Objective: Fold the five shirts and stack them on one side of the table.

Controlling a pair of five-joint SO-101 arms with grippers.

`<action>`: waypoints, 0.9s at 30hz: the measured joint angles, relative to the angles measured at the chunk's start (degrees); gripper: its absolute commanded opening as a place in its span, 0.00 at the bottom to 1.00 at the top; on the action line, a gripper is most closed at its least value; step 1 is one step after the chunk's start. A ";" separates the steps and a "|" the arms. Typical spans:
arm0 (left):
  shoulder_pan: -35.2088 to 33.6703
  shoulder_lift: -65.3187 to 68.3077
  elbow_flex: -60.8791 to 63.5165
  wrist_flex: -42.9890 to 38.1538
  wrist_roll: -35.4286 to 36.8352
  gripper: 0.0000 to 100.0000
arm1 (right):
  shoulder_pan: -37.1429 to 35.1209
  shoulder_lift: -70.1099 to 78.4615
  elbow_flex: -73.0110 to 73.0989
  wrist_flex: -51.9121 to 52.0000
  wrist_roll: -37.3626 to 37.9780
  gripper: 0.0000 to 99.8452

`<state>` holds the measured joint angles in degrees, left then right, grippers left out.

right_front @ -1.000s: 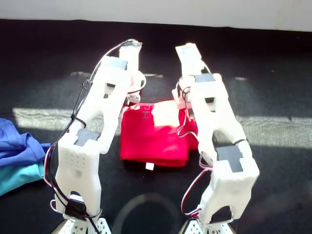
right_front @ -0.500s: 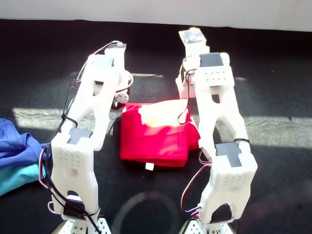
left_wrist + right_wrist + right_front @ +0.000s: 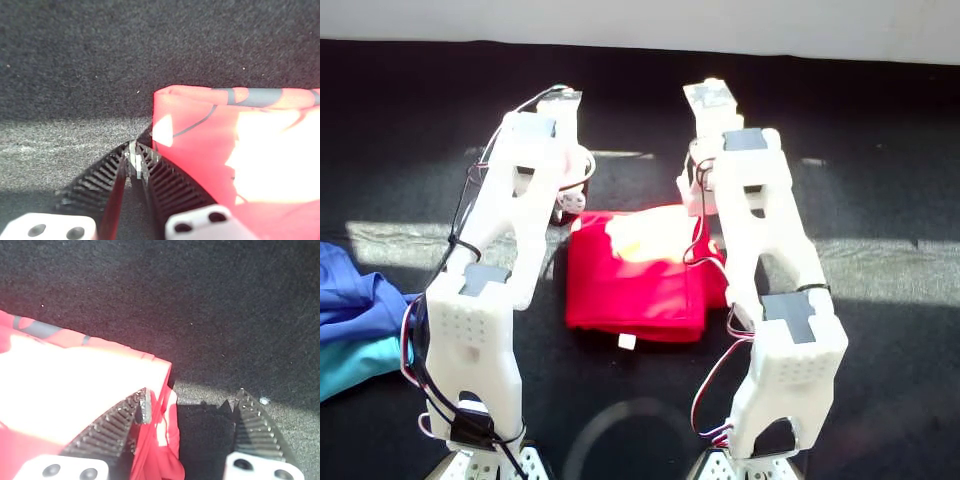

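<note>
A red shirt (image 3: 638, 278), folded into a rough square, lies on the black table between my two arms. My left gripper (image 3: 134, 161) is shut with nothing between its fingers, its tips on the table right beside the shirt's far left corner (image 3: 165, 100). In the high view the left gripper (image 3: 569, 204) stands at that corner. My right gripper (image 3: 194, 404) is open at the far right corner of the red shirt (image 3: 90, 380). One of its fingertips (image 3: 144, 407) is over the cloth, the other over the bare table. In the high view the right gripper (image 3: 693, 194) stands there.
A heap of blue shirt (image 3: 348, 290) and teal shirt (image 3: 355, 362) lies at the table's left edge. The black tabletop (image 3: 880, 330) stretches to the right and far behind the arms, crossed by a band of sunlight.
The left arm has moved a little to the left at the red shirt's far edge. The right arm moved away a little, then came back; the left kept still over the last half second.
</note>
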<state>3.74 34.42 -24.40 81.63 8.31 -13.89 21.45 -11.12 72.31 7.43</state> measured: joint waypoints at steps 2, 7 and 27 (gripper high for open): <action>0.09 0.00 0.00 0.00 0.00 0.01 | -1.14 0.00 1.14 -1.32 0.00 0.26; -0.09 0.00 0.00 0.00 0.00 0.01 | -2.81 0.09 2.55 -3.43 0.00 0.26; -0.09 0.00 0.00 0.00 0.00 0.01 | -1.32 6.33 -0.53 -3.87 0.00 0.13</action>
<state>3.65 34.42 -24.40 81.63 8.31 -15.21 27.78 -11.65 68.44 7.43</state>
